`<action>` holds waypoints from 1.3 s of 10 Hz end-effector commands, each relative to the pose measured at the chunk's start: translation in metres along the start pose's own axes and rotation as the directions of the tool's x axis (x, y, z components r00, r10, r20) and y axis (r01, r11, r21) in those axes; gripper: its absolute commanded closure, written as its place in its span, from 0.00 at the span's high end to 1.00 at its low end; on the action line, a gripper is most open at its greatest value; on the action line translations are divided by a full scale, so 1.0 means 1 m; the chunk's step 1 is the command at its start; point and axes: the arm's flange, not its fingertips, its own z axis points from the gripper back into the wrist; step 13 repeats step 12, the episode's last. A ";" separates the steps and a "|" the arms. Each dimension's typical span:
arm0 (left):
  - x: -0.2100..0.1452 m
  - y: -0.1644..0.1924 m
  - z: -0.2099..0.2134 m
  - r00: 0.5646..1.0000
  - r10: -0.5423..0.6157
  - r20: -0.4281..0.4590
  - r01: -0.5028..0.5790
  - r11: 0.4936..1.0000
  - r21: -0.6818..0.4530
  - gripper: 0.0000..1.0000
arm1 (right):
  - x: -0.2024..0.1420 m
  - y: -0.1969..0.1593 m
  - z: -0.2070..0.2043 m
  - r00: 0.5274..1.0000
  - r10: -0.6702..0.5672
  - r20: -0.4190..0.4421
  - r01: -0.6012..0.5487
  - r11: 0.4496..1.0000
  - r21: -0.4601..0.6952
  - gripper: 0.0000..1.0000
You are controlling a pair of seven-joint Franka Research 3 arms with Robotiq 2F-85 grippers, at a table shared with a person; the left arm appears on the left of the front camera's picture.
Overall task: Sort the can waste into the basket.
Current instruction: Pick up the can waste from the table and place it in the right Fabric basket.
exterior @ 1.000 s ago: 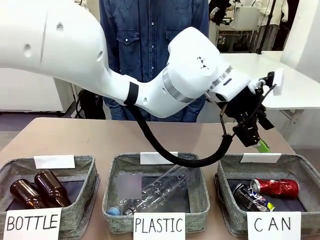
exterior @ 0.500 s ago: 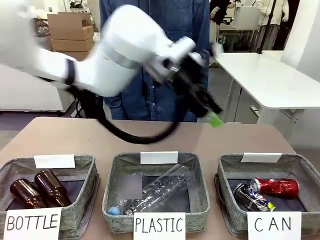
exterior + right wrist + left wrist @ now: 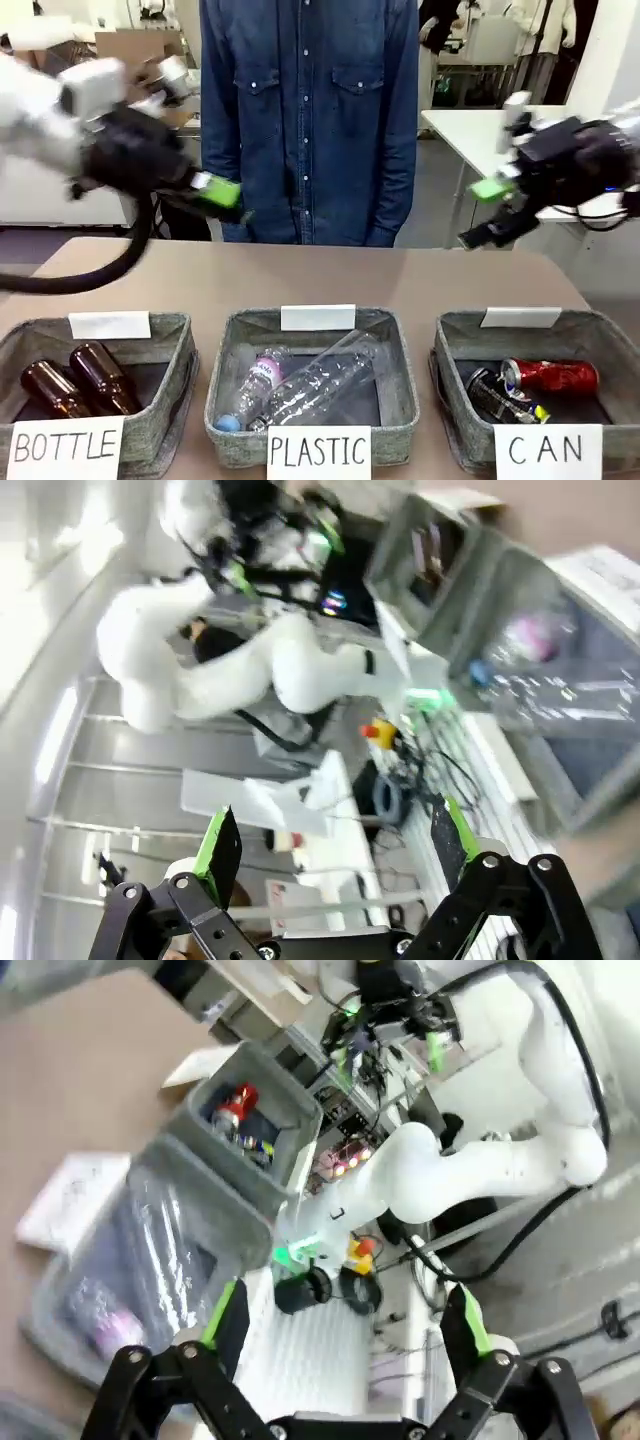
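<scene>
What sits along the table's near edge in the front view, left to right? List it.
BOTTLE basket with brown bottles → PLASTIC basket with clear bottles → CAN basket with black can, then red can.

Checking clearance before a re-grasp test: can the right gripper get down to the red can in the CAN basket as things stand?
Probably yes. The right gripper is open, empty, raised above the CAN basket. The red can lies uncovered on top, beside the black can; nothing sits between.
</scene>
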 end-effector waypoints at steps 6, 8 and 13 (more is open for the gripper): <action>-0.043 -0.009 0.064 0.950 0.238 0.203 -0.250 0.968 0.034 1.00 | 0.013 0.006 0.006 0.984 -0.066 0.167 0.049 0.993 0.107 1.00; -0.043 -0.009 0.064 0.950 0.238 0.203 -0.250 0.968 0.034 1.00 | 0.013 0.006 0.006 0.984 -0.066 0.167 0.049 0.993 0.107 1.00; -0.043 -0.009 0.064 0.950 0.238 0.203 -0.250 0.968 0.034 1.00 | 0.013 0.006 0.006 0.984 -0.066 0.167 0.049 0.993 0.107 1.00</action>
